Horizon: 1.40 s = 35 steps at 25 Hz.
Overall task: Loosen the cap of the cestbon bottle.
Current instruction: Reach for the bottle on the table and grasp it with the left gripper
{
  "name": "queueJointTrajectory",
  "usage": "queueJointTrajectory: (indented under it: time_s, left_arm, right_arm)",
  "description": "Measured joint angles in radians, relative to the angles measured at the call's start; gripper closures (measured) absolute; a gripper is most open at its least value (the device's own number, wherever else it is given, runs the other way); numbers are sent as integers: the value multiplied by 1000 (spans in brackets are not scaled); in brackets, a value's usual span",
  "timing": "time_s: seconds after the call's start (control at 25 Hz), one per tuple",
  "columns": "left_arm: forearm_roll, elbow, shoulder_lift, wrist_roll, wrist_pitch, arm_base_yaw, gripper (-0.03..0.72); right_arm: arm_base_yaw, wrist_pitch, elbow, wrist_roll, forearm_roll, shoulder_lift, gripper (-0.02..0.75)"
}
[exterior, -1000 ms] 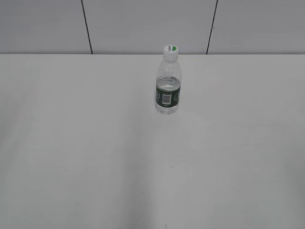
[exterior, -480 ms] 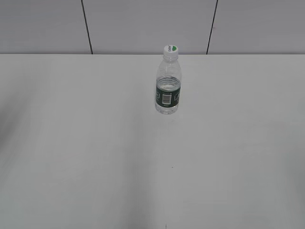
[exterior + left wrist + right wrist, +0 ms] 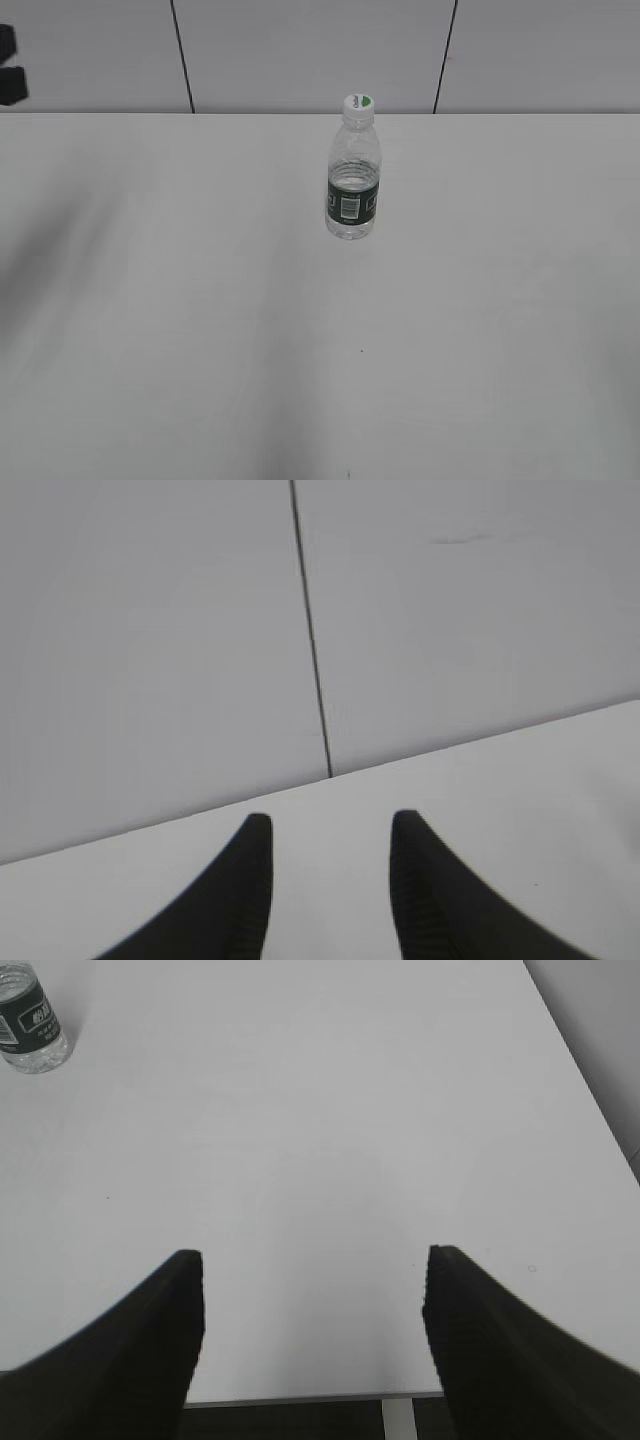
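The cestbon bottle is nowhere near your grippers: the left gripper and the right gripper are both hanging apart, gripping nothing. It is standing upright, capped, far back on the desk.

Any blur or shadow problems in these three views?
Exterior view: cestbon bottle and cap sharp, soft grey shadows across the table. Left wrist view: left gripper fingers soft-edged. Right wrist view: right gripper dark, bottle clipped at corner.
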Motion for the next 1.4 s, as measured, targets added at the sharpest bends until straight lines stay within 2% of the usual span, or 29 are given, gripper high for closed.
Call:
queueJointTrajectory:
  time_s: [0.16,0.32,0.56,0.64,1.0,1.08,1.28,1.4]
  left_arm:
    - [8,0,161,0,-185,-48,445]
    - [46,-1,315,-34,-364,-62,445]
    - [270,-5,539,-119,-587,-62,445]
    - [307,-7,612,-131,-654,-62,445]
    - [323,-8,691,-146,-761,-63,439]
    - [328,-13,691,-148,-775,-63,395]
    - [442,-102,694,-250,-714,-63,171]
    - [472,-168,721,-294,-700,-63,130]
  right_arm:
    - [0,0,0,0,0,0,209]
    - [0,0,0,0,0,0,209]
    - [0,0,0,0,0,0,209]
    - [0,0,0,0,0,0,209]
    - [0,0,0,0,0,0,209]
    - [0,0,0,0,0,0,209]
    - [0,0,0,0,0,0,209]
    - [0,0,0,0,0,0,209]
